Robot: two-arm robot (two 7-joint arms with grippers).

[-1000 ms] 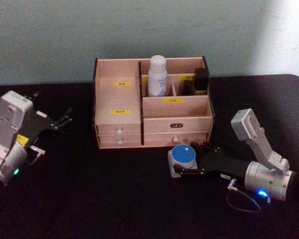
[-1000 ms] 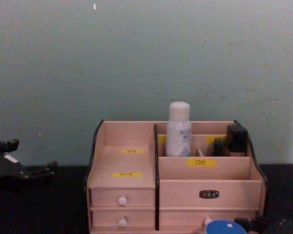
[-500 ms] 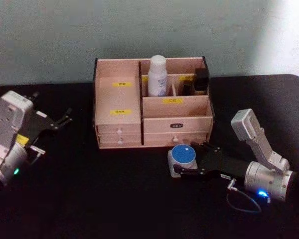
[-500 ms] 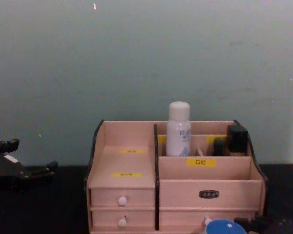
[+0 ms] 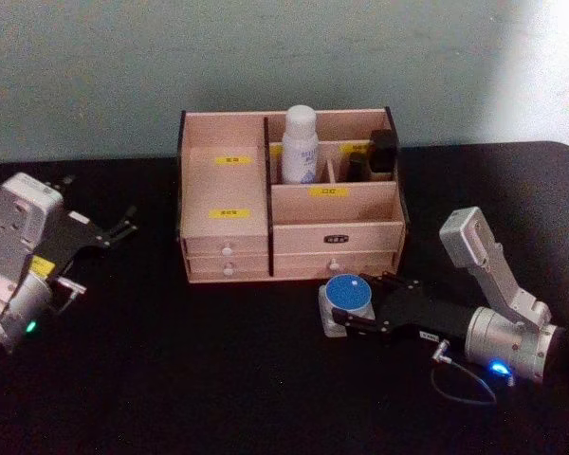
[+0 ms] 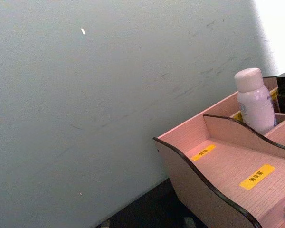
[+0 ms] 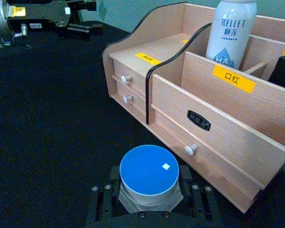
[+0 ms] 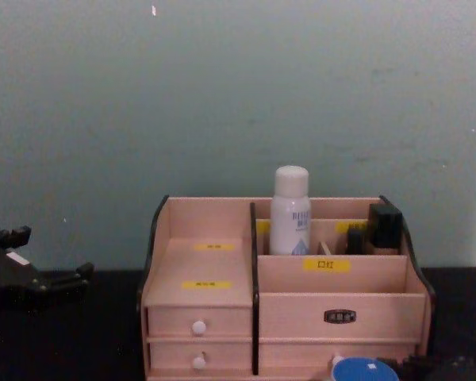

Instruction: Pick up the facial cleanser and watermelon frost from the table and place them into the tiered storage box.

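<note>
The watermelon frost [image 5: 349, 294], a squat jar with a round blue lid, stands on the black table just in front of the tiered storage box [image 5: 228, 242]. My right gripper [image 5: 341, 305] is closing on the jar's base, one finger on each side; the right wrist view shows the blue lid [image 7: 148, 173] between the black fingers [image 7: 102, 199]. The facial cleanser [image 5: 301, 142], a tall white bottle, stands upright in a rear compartment of the box [image 7: 237, 137], also seen from the chest [image 8: 290, 210]. My left gripper [image 5: 121, 226] rests open at the far left.
A dark bottle [image 5: 383, 150] stands in the box's rear right compartment. The small drawers with white knobs [image 7: 191, 149] face the jar. The black table [image 5: 199, 379] stretches between the two arms. A pale wall rises close behind the box.
The right gripper's fingers have drawn in slightly around the jar; the jar, the box and the left arm have stayed where they were.
</note>
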